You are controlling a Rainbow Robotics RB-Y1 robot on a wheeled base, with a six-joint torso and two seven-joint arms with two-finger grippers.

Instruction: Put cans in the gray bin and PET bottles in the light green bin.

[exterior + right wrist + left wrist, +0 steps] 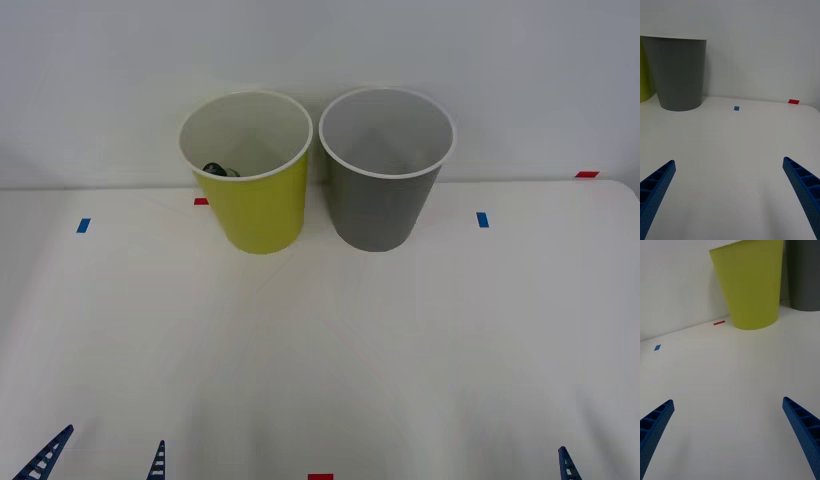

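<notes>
White worktop [320,350] runs back to a pale wall, and most of it lies bare, from the near edge up to the two bins. At about 11 o'clock from the centre stands the light green bin [252,170]; the gray bin [384,165] stands just beside it at about 1 o'clock, their white rims close together, though I cannot tell whether they touch. Both sit upright near the far edge. Inside the light green bin, low against its left wall, a dark cap and a bit of green show: the PET bottle [218,170]. Small tape marks dot the surface: a blue tab [83,225] at 9 o'clock, a second blue tab [482,219] at 3 o'clock, a red mark [587,174] by the far right corner, and a red strip [320,477] at the near edge.

Left claw [728,435] hovers at 7 o'clock by the near edge, fingers spread wide, holding nothing. Right claw [728,195] sits at 5 o'clock, likewise wide apart and empty, well clear of both bins.
</notes>
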